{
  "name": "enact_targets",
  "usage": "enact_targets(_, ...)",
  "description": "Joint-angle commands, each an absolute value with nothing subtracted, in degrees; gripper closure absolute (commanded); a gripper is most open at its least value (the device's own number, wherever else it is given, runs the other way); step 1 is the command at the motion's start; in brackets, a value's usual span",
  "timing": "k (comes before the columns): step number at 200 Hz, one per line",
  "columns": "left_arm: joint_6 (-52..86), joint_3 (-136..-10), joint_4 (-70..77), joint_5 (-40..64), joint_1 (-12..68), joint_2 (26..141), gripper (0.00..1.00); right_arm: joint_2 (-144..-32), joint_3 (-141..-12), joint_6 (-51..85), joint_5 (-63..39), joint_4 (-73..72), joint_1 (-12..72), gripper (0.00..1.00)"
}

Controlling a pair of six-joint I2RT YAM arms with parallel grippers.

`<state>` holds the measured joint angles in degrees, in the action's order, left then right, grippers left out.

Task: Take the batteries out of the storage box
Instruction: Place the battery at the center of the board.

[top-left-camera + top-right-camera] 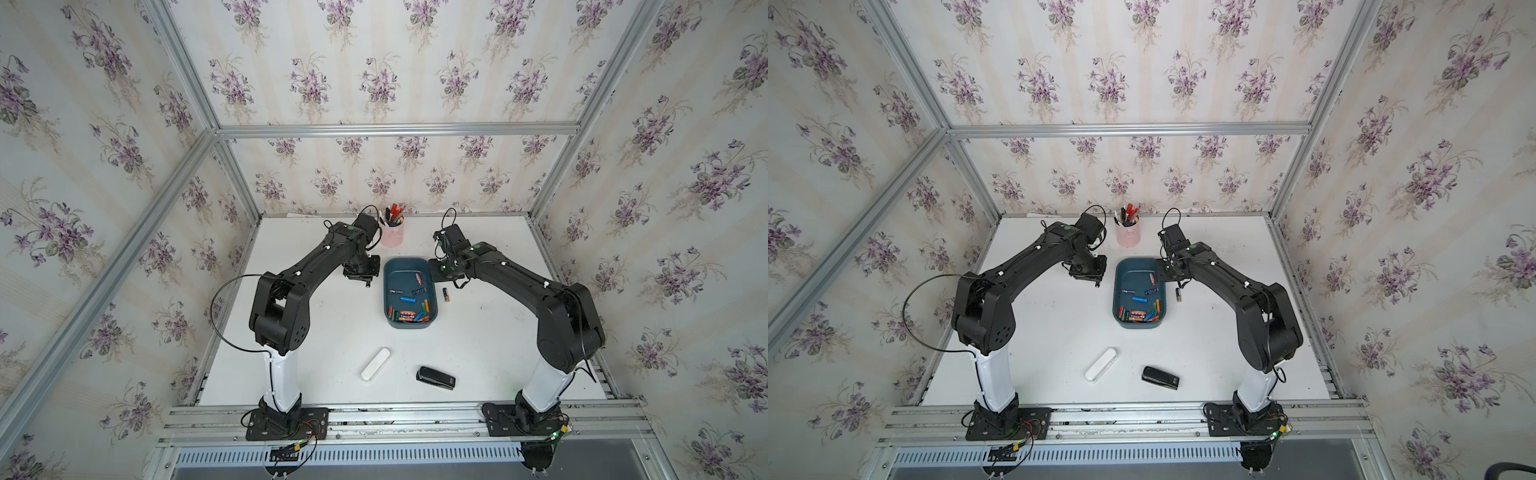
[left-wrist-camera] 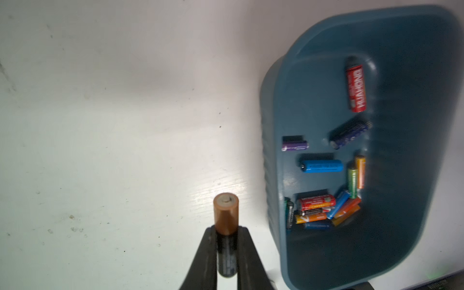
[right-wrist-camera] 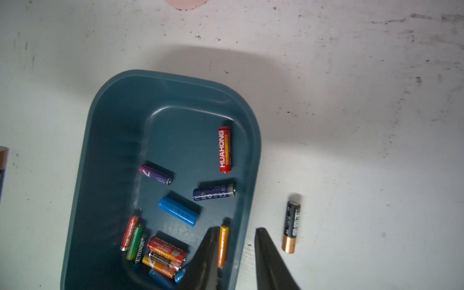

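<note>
Near edge of the scuffed white table [image 1: 324,340]: white oblong plastic case [image 1: 375,364] at 7 o'clock of the box and a black stapler-like block [image 1: 435,377] at 5 o'clock, both well apart from it

Mid-table: shallow dark teal plastic storage box [image 1: 398,270], rounded corners, long axis running 6 to 12. Inside, the batteries [image 1: 409,316], small coloured cylinders, are mostly heaped at the 6 o'clock end; blue, purple, navy and red ones lie singly toward 12

A loose copper-and-black battery [image 1: 445,294] lies on the table just beside the box at 3 o'clock

Left gripper [image 2: 226,233] sits at 9 o'clock of the box, outside it, jaws clamped on a gripped copper-and-black battery [image 2: 226,211], its copper end jutting past the fingertips

Right gripper [image 3: 236,229] is at 2 o'clock, jaws apart and holding nothing, lined up over the box's wall; contact with the wall cannot be told

Far: pink cylindrical pen cup [image 1: 392,237] holding red and black pens, at 12 o'clock
</note>
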<state>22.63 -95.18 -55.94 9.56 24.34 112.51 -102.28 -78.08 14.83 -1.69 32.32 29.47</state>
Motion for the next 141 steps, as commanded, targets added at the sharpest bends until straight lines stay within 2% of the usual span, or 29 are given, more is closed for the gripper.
enact_targets(1, 22.89, -91.89, -52.9, 8.91, 23.74, 112.47, 0.85, -103.41, -79.23, 14.78, -1.05, 33.52, 30.39, 0.7)
enact_targets(29, 23.35, -89.34, -50.95, 9.21, 23.12, 114.59, 0.85, -104.84, -80.24, 13.3, -1.05, 33.37, 33.5, 0.7)
enact_targets(141, 24.79, -90.97, -50.79, 9.62, 22.83, 120.71, 0.85, -109.85, -83.31, 8.85, -3.01, 33.84, 36.52, 0.7)
